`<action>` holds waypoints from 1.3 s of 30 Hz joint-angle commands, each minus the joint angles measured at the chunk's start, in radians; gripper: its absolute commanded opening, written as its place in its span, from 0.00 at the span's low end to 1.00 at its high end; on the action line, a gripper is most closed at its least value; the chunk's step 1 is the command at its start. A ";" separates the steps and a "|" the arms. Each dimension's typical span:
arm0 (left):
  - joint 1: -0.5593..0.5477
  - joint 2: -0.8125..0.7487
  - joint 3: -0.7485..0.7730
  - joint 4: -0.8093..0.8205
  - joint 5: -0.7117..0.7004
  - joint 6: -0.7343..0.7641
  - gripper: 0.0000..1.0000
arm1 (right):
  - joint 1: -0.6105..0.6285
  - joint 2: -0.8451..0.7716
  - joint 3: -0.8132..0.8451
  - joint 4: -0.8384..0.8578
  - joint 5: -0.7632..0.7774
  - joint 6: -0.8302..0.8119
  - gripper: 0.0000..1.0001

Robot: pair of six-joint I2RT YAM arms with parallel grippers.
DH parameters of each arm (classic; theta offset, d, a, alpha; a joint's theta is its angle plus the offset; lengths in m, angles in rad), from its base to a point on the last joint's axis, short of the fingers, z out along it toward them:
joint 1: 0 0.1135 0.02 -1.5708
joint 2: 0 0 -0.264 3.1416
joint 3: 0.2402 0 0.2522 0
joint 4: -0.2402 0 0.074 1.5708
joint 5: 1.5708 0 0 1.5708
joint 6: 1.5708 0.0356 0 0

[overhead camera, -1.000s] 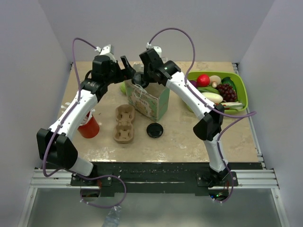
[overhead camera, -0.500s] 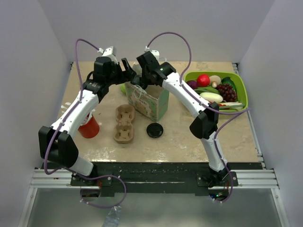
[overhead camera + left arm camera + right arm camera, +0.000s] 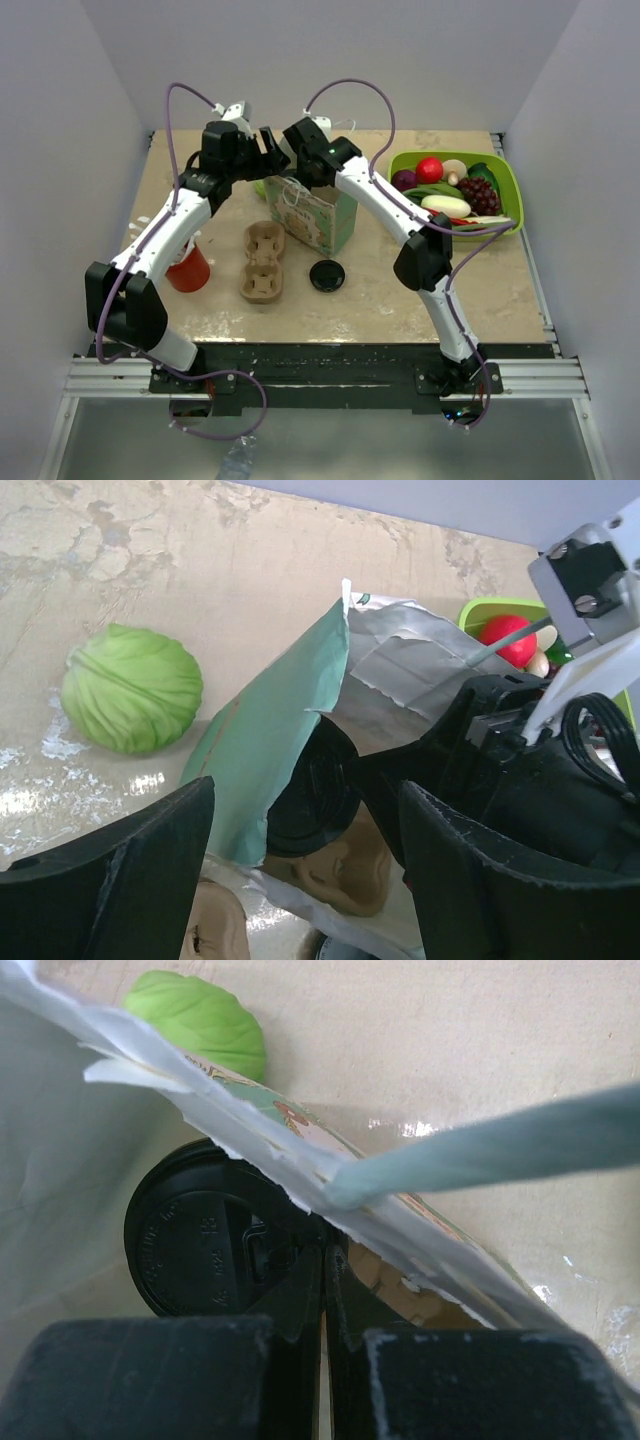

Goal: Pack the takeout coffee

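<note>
The takeout coffee shows as a round black lid inside the open green paper bag. I also see the lid through the bag's mouth in the left wrist view; the white cup below it is hidden. My right gripper reaches down into the bag, its fingers pressed together at the lid's right rim. In the top view, the right gripper sits at the bag's mouth. My left gripper is open, its jaws either side of the bag's green edge. In the top view, the left gripper is just left of the bag.
A green cabbage lies behind the bag. A brown cup carrier, a loose flat black lid and a red cup of utensils stand in front. A green tray of produce is at the right.
My right gripper has moved down into the bag's mouth. My left gripper has shifted slightly right, closer to the bag.
</note>
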 commanded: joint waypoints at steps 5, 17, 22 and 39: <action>0.007 0.008 -0.003 0.051 0.034 0.033 0.76 | 0.005 0.029 0.046 -0.008 -0.009 0.023 0.00; 0.007 0.015 0.000 0.045 0.038 0.045 0.74 | 0.003 0.037 0.022 0.017 -0.027 0.050 0.00; 0.007 0.017 0.003 0.041 0.041 0.045 0.74 | 0.005 0.029 0.020 0.023 -0.035 0.055 0.10; 0.007 0.028 0.024 0.028 0.051 0.045 0.73 | 0.005 -0.049 -0.020 0.052 -0.019 0.059 0.35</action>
